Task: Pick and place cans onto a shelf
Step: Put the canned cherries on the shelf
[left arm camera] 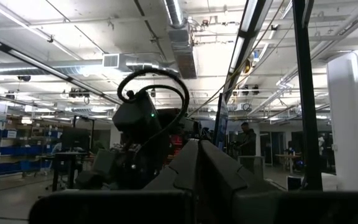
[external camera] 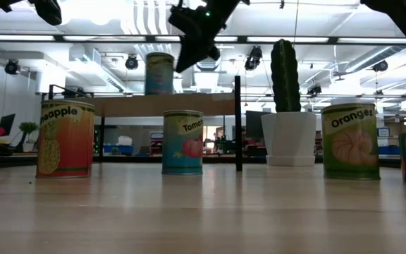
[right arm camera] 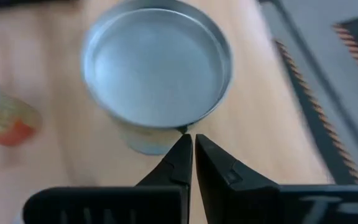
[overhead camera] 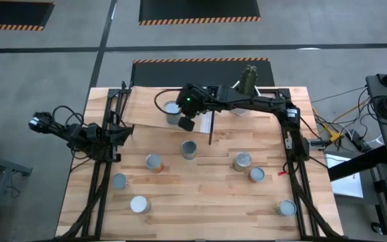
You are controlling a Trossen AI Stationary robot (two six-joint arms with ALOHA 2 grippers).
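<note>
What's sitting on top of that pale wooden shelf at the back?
One can stands on the shelf, with the right gripper, jaws shut, just above and beside it. The arm covers part of the shelf, so anything under it cannot be seen.

Black jointed arms (overhead camera: 247, 102), looped cables, green indicator light

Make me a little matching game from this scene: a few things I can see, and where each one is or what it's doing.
Things:
1. right gripper
2. left gripper
3. cactus pot
4. Pineapple can

Places or states:
A. standing on the tabletop, at the far left of the low view
B. shut and empty, above the can on the shelf
C. at the table's back edge, right of the shelf
D. waiting at the table's left side

Pairs: 1-B, 2-D, 3-C, 4-A
</note>
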